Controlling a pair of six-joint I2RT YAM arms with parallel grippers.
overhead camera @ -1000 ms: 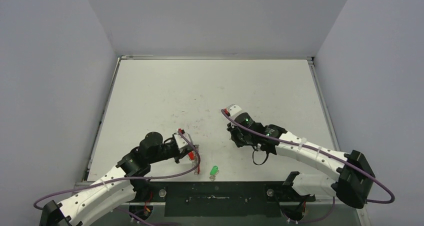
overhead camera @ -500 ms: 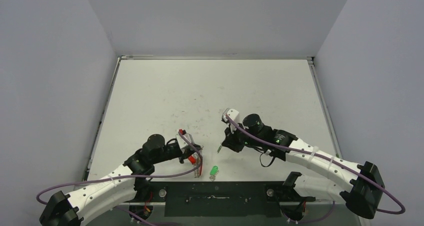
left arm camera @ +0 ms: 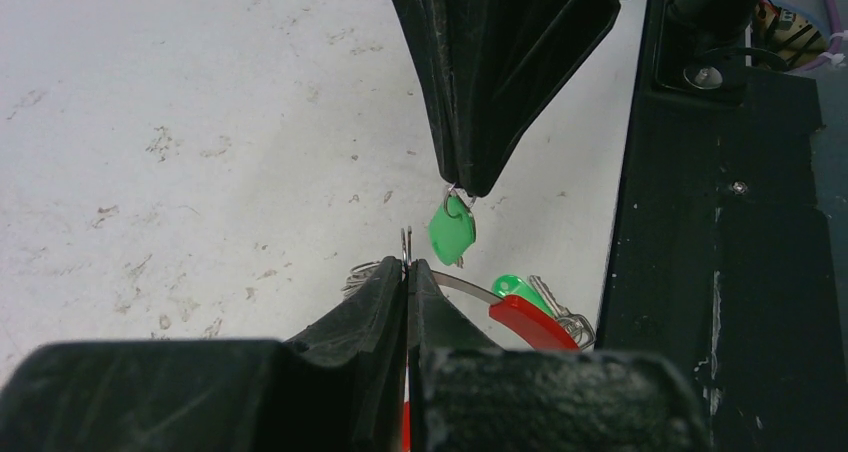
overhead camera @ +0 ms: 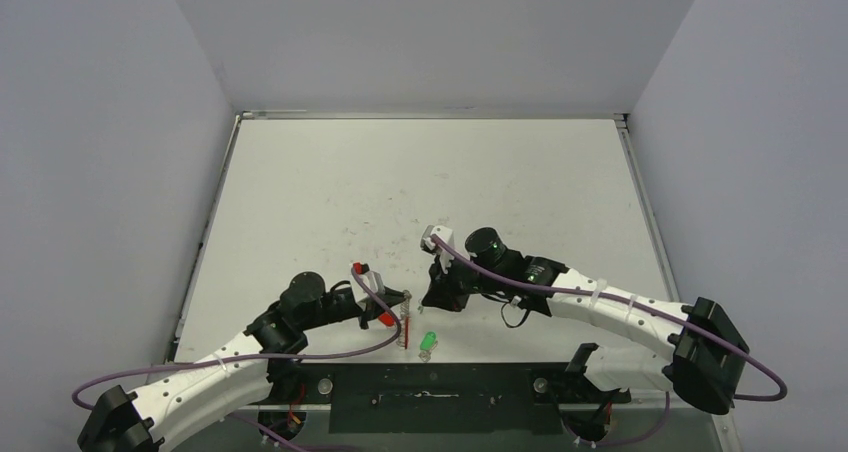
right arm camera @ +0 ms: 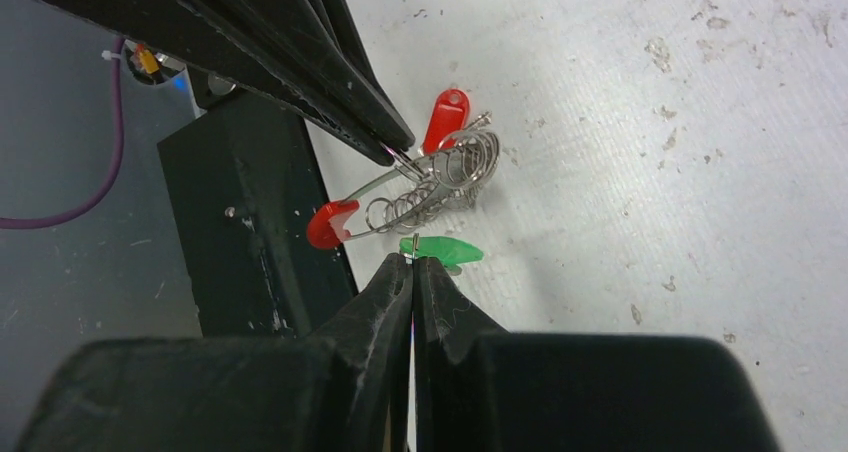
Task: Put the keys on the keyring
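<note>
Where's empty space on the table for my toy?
The far half of the table, by the back wall, is bare. Crowded at the near middle edge: left claw gripping the keyring, right claw gripping a key, loose green key.

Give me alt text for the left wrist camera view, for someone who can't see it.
The right gripper, reaching in from the top, holds a green key close to the left gripper, which is shut on the keyring. A second green key lies on the white table by the ring's red sleeve.
</note>
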